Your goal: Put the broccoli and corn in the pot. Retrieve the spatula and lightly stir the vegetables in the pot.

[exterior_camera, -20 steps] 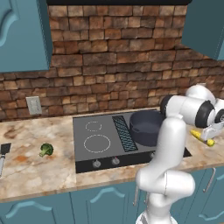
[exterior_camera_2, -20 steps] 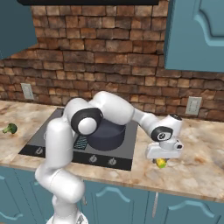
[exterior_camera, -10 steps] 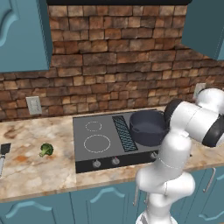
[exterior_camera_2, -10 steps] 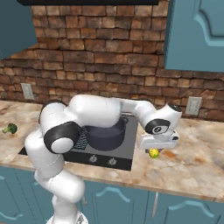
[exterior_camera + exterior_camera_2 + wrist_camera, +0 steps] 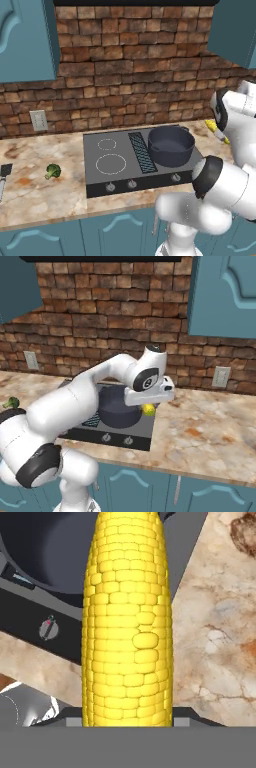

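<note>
Corn [image 5: 127,619] gripped lengthwise in end effector [image 5: 148,406], raised off the surface by the stove's right edge; near end of cob cut off by the grey band at bottom of hand view, far end cropped at top. Fingertips hidden behind the cob; only dark stubs either side at its base. In right base view just a yellow nub [image 5: 148,409] under the white hand; in left base view a yellow tip [image 5: 215,127] poking past the arm's upper link.

Pot [image 5: 170,145] on stove's right rear burner, just beside the held corn; inside dark, contents not discernible. In right base view pot [image 5: 117,406] partly masked by forearm. In hand view only a dark curved wall [image 5: 45,552] at upper left.

Broccoli [image 5: 52,171] on the marbled surface [image 5: 40,195], well left of stove [image 5: 115,165]; in right base view the same broccoli near left edge [image 5: 11,403].

Spatula [image 5: 3,175] at left frame edge, head fully seen, handle partly cropped.

Stove knobs [image 5: 131,184] along front; red mark on one knob [image 5: 49,628], no legible writing. Wall outlets [image 5: 38,120] blank.
</note>
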